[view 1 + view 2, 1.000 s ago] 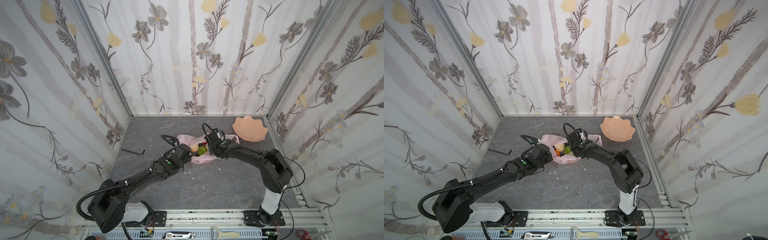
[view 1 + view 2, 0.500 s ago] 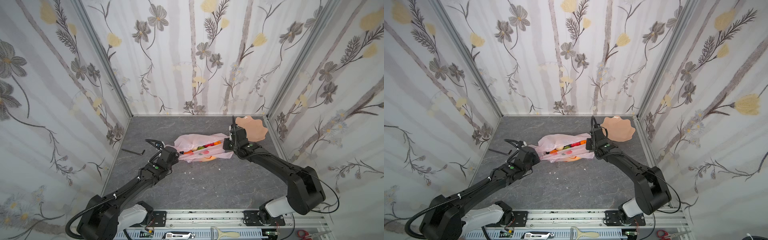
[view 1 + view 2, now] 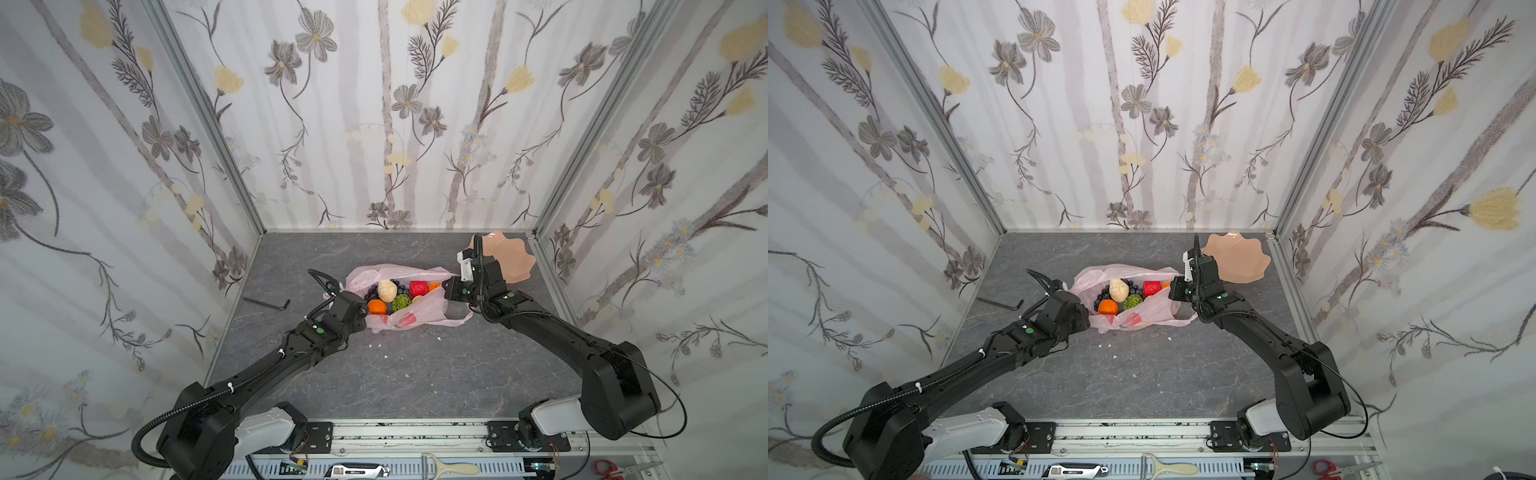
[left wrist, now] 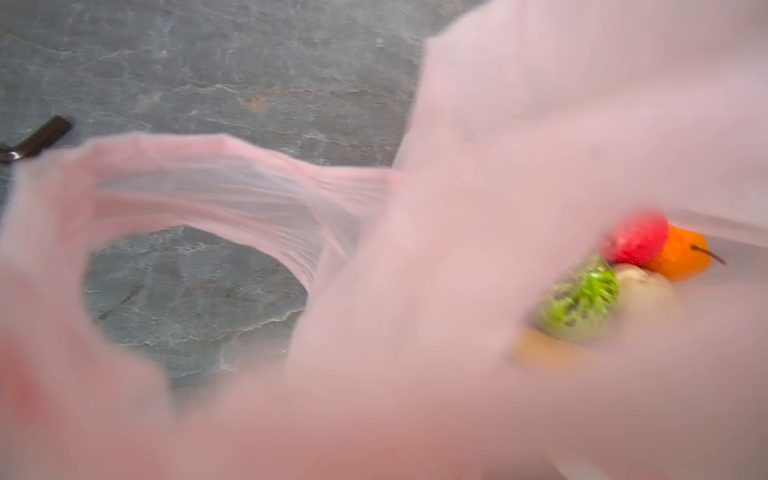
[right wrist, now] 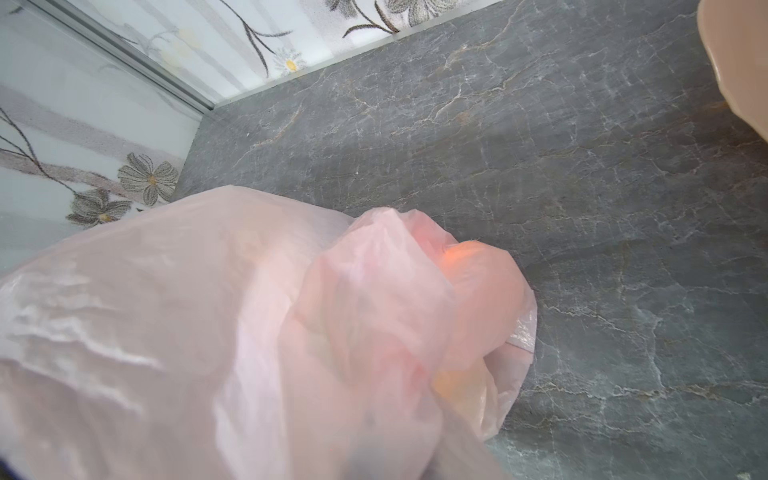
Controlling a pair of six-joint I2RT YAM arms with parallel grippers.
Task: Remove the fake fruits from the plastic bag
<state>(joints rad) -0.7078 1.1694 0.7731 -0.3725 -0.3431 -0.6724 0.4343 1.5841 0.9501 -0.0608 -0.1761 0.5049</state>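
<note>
The fingers of the left gripper (image 3: 360,311) are hidden under its own wrist and, in the left wrist view, behind pink film, so I cannot tell if they are open. Left of it a hex key (image 3: 266,302) lies apart on the table (image 3: 415,374). This gripper is at the left edge of the bag (image 3: 428,309), which lies in the middle, mouth wide, the fruits (image 3: 386,290) inside. The right gripper (image 3: 448,289) is closed on the right rim of the bag. Just behind it lies the dish (image 3: 513,259).
</note>
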